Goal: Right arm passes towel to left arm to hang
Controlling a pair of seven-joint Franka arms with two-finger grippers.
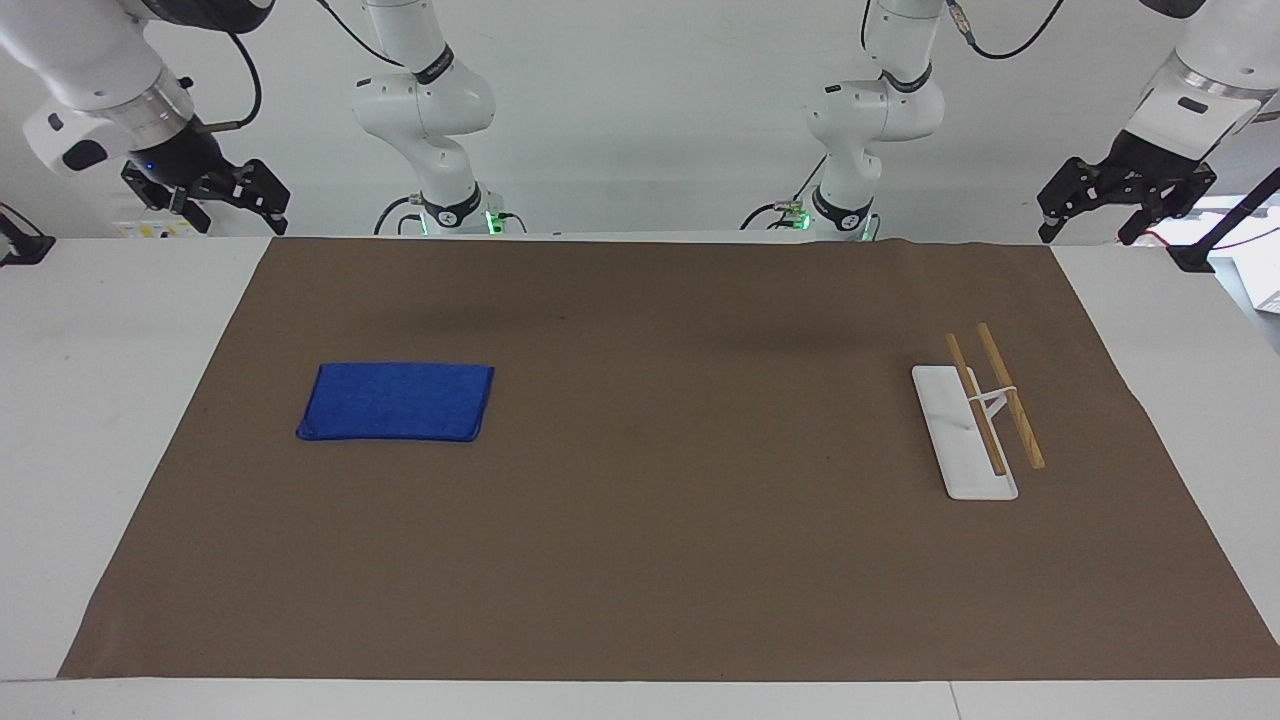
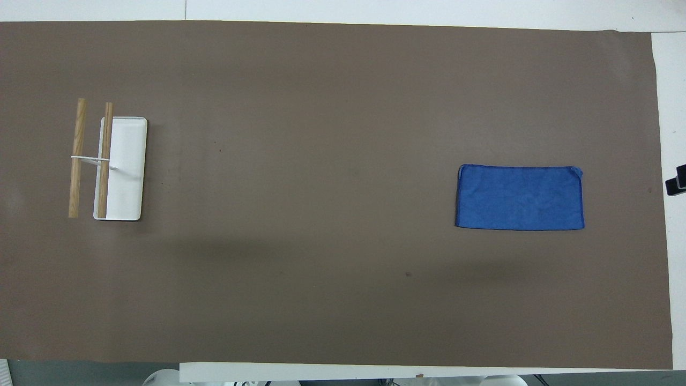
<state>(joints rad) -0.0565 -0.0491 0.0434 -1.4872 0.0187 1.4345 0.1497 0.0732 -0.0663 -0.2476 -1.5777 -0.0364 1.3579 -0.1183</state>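
Note:
The royal-blue towel (image 1: 396,401) lies flat on the brown mat toward the right arm's end of the table; it also shows in the overhead view (image 2: 519,197). The white rack (image 1: 950,430) with two wooden rods stands toward the left arm's end, also seen from overhead (image 2: 126,166). My right gripper (image 1: 225,212) hangs open and empty in the air above the table edge nearest the robots, apart from the towel. My left gripper (image 1: 1100,225) hangs open and empty above the same edge at its own end. Only a fingertip of my right gripper shows in the overhead view.
The brown mat (image 1: 640,560) covers most of the white table. Two slimmer white arms (image 1: 430,110) (image 1: 870,110) stand at the table's edge nearest the robots. Black clamps sit at the table's ends (image 1: 20,247) (image 1: 1195,255).

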